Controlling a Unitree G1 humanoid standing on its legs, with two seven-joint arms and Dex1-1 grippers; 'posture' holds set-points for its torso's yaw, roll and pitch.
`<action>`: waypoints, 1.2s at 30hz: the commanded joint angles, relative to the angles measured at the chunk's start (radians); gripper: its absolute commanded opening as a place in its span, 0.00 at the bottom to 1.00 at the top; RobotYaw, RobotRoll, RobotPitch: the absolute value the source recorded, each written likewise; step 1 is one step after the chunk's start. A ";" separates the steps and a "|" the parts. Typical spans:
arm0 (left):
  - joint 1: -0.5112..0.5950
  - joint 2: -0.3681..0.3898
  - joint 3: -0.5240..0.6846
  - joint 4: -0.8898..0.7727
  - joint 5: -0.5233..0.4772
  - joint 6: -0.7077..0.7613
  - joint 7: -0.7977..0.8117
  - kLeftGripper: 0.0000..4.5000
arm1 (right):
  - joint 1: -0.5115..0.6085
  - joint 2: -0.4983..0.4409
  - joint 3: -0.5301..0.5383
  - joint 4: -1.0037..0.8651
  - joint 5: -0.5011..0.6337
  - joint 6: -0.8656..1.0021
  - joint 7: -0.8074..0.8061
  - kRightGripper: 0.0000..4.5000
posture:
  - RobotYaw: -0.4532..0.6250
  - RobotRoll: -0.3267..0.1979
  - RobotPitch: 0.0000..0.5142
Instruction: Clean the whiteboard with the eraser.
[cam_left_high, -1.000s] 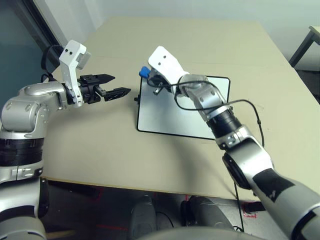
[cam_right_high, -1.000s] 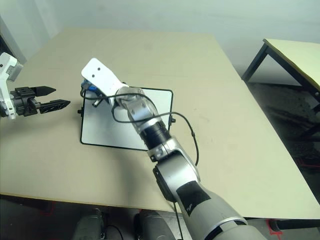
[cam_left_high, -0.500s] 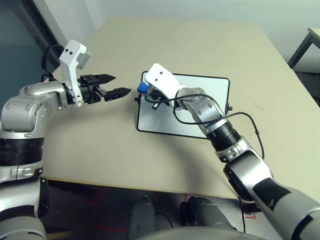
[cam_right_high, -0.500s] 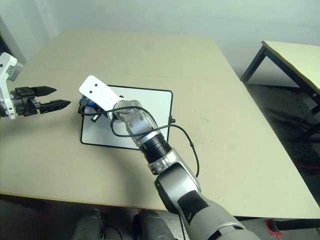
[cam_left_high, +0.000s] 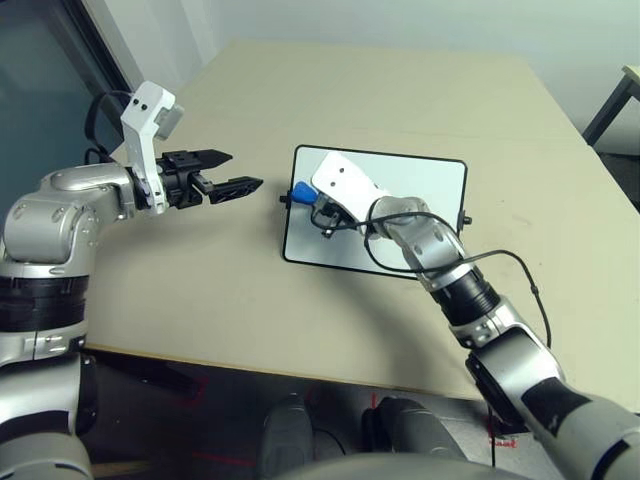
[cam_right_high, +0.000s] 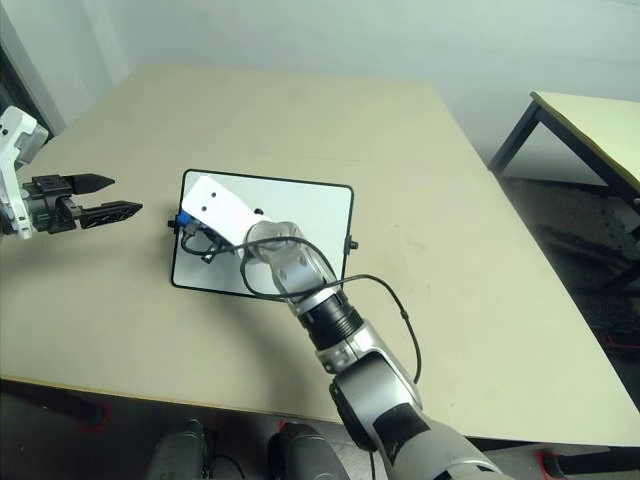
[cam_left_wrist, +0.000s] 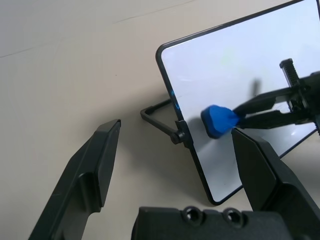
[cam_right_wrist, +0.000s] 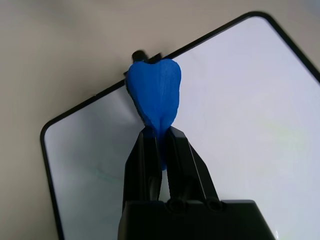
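Note:
The whiteboard (cam_left_high: 400, 200) is propped up at a slant in the middle of the tan table, white with a thin black frame. My right gripper (cam_right_wrist: 159, 137) is shut on the eraser (cam_right_wrist: 154, 95), a small bright blue block. It holds the eraser (cam_left_high: 302, 191) at the board's left short side, beside the small black tab there. My left gripper (cam_left_high: 240, 170) hovers above the table a little left of the board, open and holding nothing. In the left wrist view its two fingers (cam_left_wrist: 95, 165) frame the eraser (cam_left_wrist: 219, 120) and the whiteboard (cam_left_wrist: 235, 70).
The table (cam_right_high: 480, 260) has bare surface on all sides of the board. A second table (cam_right_high: 590, 115) stands off to the right across a gap. A black cable (cam_left_high: 500, 262) loops beside my right forearm.
My right gripper has carried the eraser from the board's far left corner along the left side towards me. The whole picture has shifted slightly. The left arm has not moved.

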 joint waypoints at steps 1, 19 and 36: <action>-0.002 0.002 -0.017 0.004 0.003 0.012 -0.008 1.00 | 0.054 -0.059 0.025 0.035 -0.024 0.120 0.007 0.02 | 0.40 0.62 0.17; 0.016 0.004 -0.015 -0.015 -0.002 0.019 -0.014 1.00 | -0.030 -0.078 -0.016 -0.087 0.032 0.185 0.019 0.02 | 0.40 0.62 0.17; 0.005 0.015 -0.019 -0.046 -0.013 0.050 -0.027 1.00 | 0.118 -0.033 0.078 -0.150 0.079 0.282 0.018 0.02 | 0.43 0.62 0.22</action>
